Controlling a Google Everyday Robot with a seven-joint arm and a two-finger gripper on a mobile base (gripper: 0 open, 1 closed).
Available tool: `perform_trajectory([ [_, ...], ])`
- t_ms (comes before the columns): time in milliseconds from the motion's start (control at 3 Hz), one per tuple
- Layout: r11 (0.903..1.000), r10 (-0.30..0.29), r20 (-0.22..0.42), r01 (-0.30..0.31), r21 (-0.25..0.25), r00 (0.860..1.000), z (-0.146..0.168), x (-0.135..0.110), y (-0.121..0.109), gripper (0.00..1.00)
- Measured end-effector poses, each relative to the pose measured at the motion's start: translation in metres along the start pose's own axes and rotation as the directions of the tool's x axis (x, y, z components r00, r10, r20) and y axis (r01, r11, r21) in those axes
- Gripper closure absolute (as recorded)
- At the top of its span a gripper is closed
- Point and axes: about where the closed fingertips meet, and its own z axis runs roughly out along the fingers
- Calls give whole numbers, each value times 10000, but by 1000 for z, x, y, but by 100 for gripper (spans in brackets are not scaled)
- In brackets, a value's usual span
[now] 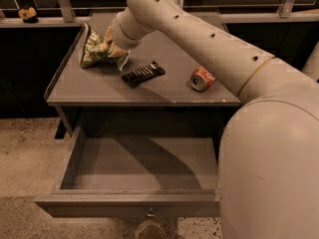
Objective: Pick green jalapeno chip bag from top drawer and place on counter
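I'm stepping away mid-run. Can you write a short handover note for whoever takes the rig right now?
The gripper is at the green jalapeno chip bag, over the left side of the counter; whether it holds the bag is unclear.
Done: the bag is out of the open top drawer and appears to lie on the counter, left of a black candy bar and a red can.
Left: confirm release, withdraw the arm.

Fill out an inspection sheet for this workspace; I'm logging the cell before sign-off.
Surface: counter, grey, raised side rim.
Job's things: green jalapeno chip bag at the counter's left rear; top drawer pulled open.
Clutter: black candy bar mid-counter; red can on its side, to the right.
Grippers: gripper at the bag's right edge.
Cables: nothing seen.
Surroundings: speckled floor; small yellow object on the rear ledge.
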Motion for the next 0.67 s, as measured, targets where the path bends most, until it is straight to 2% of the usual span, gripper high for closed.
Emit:
perform_trajectory([
  [667,10000,0,0,0,-1,10000,0,0,0,15],
])
